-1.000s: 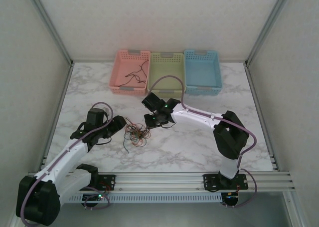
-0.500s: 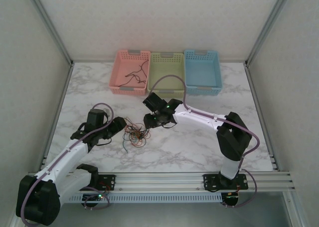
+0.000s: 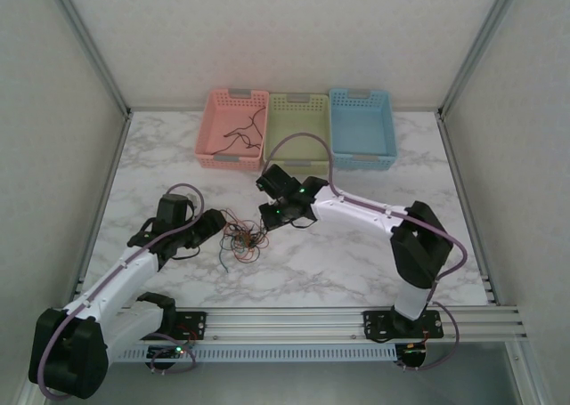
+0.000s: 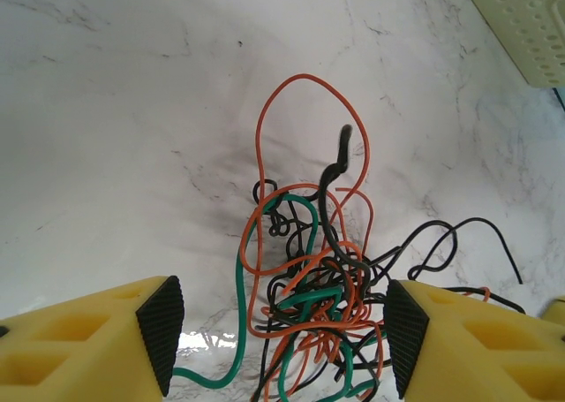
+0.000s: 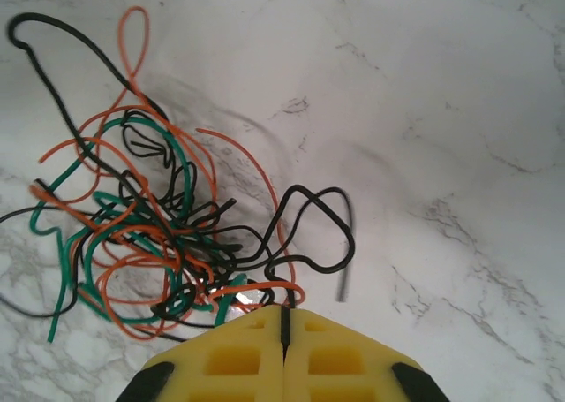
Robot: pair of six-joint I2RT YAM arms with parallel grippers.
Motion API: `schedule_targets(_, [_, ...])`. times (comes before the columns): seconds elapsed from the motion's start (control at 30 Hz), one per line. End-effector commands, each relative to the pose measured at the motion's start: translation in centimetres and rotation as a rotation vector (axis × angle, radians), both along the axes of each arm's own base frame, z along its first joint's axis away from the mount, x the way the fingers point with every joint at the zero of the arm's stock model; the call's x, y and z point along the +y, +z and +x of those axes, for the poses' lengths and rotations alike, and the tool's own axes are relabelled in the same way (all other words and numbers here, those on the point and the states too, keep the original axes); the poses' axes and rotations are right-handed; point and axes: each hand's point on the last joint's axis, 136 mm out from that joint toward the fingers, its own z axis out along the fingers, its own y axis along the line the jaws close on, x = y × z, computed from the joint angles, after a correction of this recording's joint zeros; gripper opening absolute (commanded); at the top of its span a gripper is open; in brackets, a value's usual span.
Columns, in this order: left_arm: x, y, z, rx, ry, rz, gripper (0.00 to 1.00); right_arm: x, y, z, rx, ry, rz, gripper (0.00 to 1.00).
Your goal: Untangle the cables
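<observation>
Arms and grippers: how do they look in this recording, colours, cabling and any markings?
Both arms, left arm and right arm, have white links, black joint housings and a lilac-grey hose looping along them. Small green lights glow near the right wrist. The left gripper and right gripper have yellow fingers with moulded recesses and black pads. No lettering is legible.
</observation>
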Motion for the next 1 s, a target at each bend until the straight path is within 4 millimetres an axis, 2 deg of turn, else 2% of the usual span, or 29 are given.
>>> schedule_targets(0.0, [-0.5, 0.7, 0.0, -0.026, -0.032, -0.008, 0.63, -1.2, 3.6, -0.1, -0.099, 0.08, 0.037, 0.0])
schedule_targets(0.17, [-1.5, 2.1, 0.1, -0.07, -0.076, -0.056, 0.62, -3.4, 4.4, 0.7, -0.089, 0.017, 0.101, 0.0])
schedule_targets(0.2, [-1.4, 2.2, 0.1, -0.073, -0.072, -0.048, 0.62, -3.5, 4.4, 0.8, -0.083, -0.002, 0.115, 0.03])
schedule_targets(0.23, [-1.2, 2.2, 0.3, -0.077, -0.066, -0.037, 0.62, -3.4, 4.1, 0.8, -0.066, -0.016, 0.128, 0.14])
schedule_targets(0.3, [-1.0, 2.1, 0.7, -0.071, -0.058, -0.018, 0.62, -2.6, 3.7, 0.4, -0.018, -0.003, 0.155, 0.27])
schedule_targets(0.33, [-1.1, 2.1, 1.0, -0.069, -0.058, -0.016, 0.62, -2.3, 3.5, 0.4, -0.002, -0.007, 0.162, 0.3])
schedule_targets(0.5, [-1.5, 1.6, 2.8, -0.052, -0.057, 0.002, 0.58, -2.6, 3.0, 0.4, -0.003, -0.026, 0.151, 0.32])
schedule_targets(0.67, [-2.3, 1.3, 4.4, -0.049, -0.077, 0.018, 0.44, -3.1, 2.4, -0.1, 0.015, -0.028, 0.139, 0.32])
schedule_targets(0.83, [-2.9, -0.4, 4.9, -0.011, -0.101, 0.035, 0.12, -3.3, 2.6, -0.5, 0.024, -0.031, 0.158, 0.32])
schedule_targets(0.97, [-2.7, -1.1, 4.8, 0.0, -0.098, 0.059, 0.04, -3.3, 3.1, -0.8, 0.019, -0.018, 0.18, 0.33])
